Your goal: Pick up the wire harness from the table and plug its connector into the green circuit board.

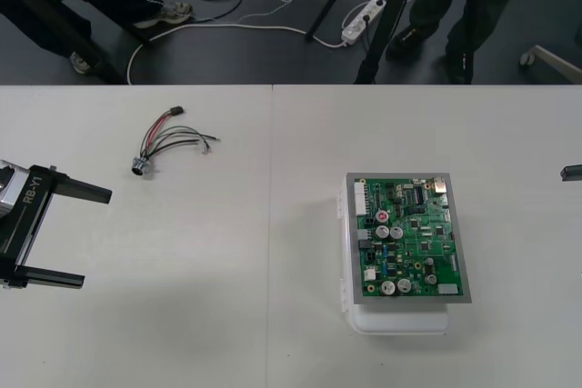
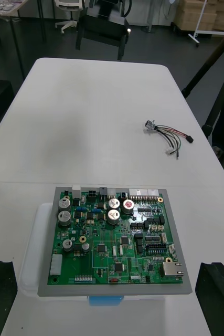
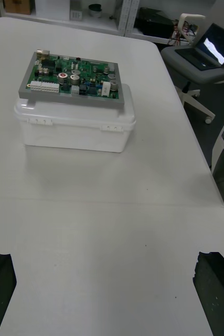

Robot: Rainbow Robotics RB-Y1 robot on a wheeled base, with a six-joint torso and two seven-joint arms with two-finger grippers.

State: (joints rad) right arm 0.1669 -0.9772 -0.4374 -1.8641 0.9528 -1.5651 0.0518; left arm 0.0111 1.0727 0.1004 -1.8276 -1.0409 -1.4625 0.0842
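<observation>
The harness point(image 1: 170, 139) lies loose on the table point(image 1: 273, 343), near the far edge on the left half. Its wires fan out between the plug point(image 1: 175, 111), at the far end, and the socket point(image 1: 138, 166), at the near end. Nothing touches it, so the pick-up is not yet begun. It is well apart from the board point(image 1: 409, 238), which sits on the right half.

The left end effector point(image 1: 96, 238) waits at the table's left side. Its fingers are spread wide and hold nothing. It is the nearer of the two to the harness, which lies just beyond it, so it is probably the one to reach first. The splayed wires leave the socket's end free to grasp.

The board rests face up in a grey frame on its base point(image 3: 75, 126). This raises it off the table, likely so the plug can be brought in from above or from the side. The base looks like a lidded white box, and I cannot tell what is inside it. No plug sits in the board.

The right end effector point(image 2: 107, 265) hangs by the board at the right edge, fingers apart and empty.
</observation>
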